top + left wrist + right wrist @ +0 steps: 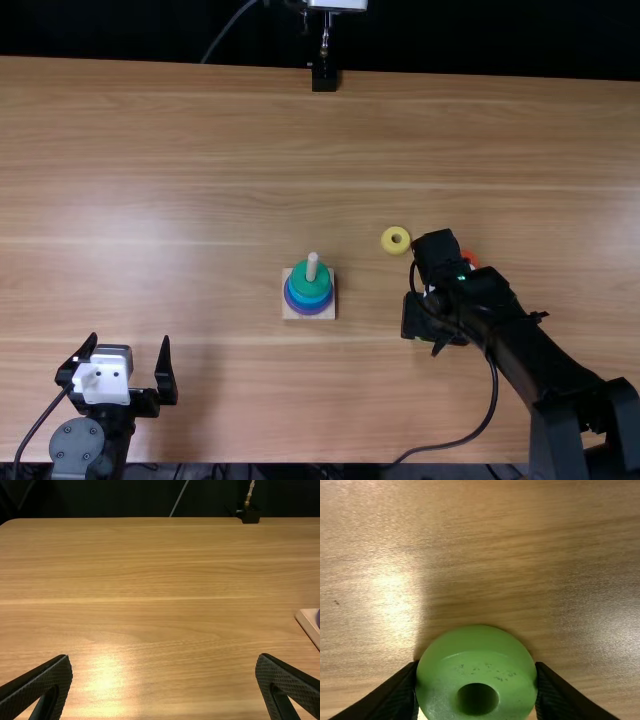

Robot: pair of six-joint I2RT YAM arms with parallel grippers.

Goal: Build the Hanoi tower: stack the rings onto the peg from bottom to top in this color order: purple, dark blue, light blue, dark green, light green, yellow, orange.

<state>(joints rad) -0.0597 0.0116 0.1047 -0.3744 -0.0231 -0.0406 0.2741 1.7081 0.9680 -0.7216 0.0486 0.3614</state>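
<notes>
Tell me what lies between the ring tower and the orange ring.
In the top view, the right arm's wrist lies between the tower and the orange ring; the yellow ring sits just off that line.

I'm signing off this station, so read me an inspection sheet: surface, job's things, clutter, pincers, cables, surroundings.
Surface: wooden table, glare patches.
Job's things: base with peg holding four rings, purple ring lowest, dark green ring uppermost; yellow ring loose; orange ring partly hidden by right arm.
Clutter: small dark speck.
Left pincer: open.
Right pincer: closed on light green ring.
Cables: black cable looping beside right arm; grey cable beyond far edge.
Surroundings: black mount at far edge, dark backdrop.
</notes>
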